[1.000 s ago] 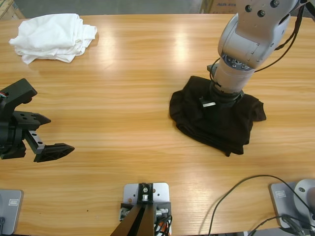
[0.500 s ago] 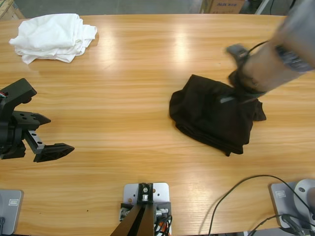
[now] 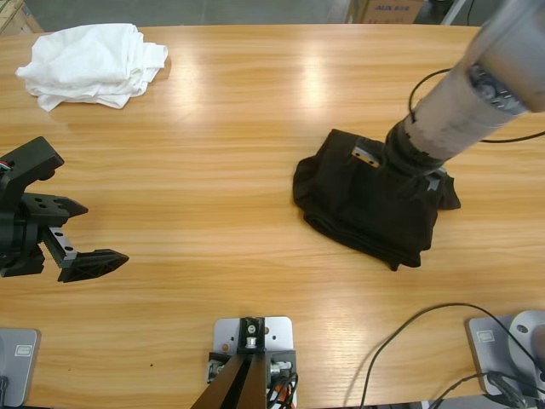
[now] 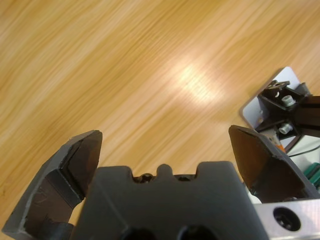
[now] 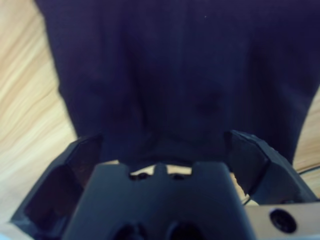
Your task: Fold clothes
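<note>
At far left the left hand [image 3: 81,232] hovers above the counter [image 3: 213,170], jaws apart and empty, with the white bundle [image 3: 89,64] lying unfolded at the back corner beyond it. Right of centre the shirt [image 3: 362,204] lies folded into a compact black pad, so its folding looks nearly done. Directly over it, the right hand [image 5: 160,150] has its jaws spread, gripping nothing.
</note>
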You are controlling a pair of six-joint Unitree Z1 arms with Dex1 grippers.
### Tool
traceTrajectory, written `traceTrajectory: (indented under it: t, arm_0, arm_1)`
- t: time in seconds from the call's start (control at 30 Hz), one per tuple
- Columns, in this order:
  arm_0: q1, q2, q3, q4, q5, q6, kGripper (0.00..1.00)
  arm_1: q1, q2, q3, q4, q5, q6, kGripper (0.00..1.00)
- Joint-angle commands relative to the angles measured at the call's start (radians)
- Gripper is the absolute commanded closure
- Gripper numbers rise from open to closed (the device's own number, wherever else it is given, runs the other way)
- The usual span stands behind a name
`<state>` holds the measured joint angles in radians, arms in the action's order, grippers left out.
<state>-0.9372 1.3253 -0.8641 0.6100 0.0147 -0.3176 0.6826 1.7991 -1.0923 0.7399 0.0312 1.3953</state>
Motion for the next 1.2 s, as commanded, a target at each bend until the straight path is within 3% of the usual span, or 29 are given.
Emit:
traceTrajectory:
  t: [0.03, 0.23, 0.4, 0.57, 0.77, 0.93, 1.03, 1.13, 1.2]
  arm_0:
    - [-0.009, -0.005, 0.006, 0.017, 0.005, -0.003, 0.009]
    - [-0.009, -0.004, 0.005, 0.016, 0.005, -0.003, 0.009]
    - [-0.009, -0.005, 0.006, 0.016, 0.005, -0.003, 0.009]
    - [-0.009, -0.003, 0.005, 0.016, 0.005, -0.003, 0.009]
    - [-0.009, -0.001, -0.012, 0.016, 0.006, -0.011, 0.009]
    - [0.006, 0.015, -0.097, 0.028, 0.007, -0.086, 0.004]
    - [0.099, 0.057, -0.181, 0.108, 0.007, -0.100, 0.004]
    - [0.341, 0.140, -0.334, 0.226, 0.007, -0.100, 0.004]
    - [0.494, 0.240, -0.543, 0.368, 0.019, -0.094, 0.004]
  arm_1:
    - [-0.032, 0.158, 0.090, -0.123, 0.036, -0.048, 0.000]
    - [-0.032, 0.174, 0.145, -0.232, 0.050, -0.153, 0.008]
    - [-0.032, 0.172, 0.153, -0.217, 0.033, -0.404, 0.013]
    - [-0.032, 0.161, 0.183, -0.187, -0.007, -0.478, 0.013]
    - [-0.032, -0.143, 0.164, -0.125, -0.071, -0.473, 0.000]
    - [-0.032, -0.339, -0.077, 0.123, -0.071, -0.475, 0.000]
    - [-0.032, -0.394, -0.188, 0.217, -0.066, -0.493, 0.000]
    - [-0.032, -0.415, -0.201, 0.242, -0.067, -0.529, 0.000]
    - [-0.032, -0.409, -0.201, 0.248, -0.063, -0.543, 0.000]
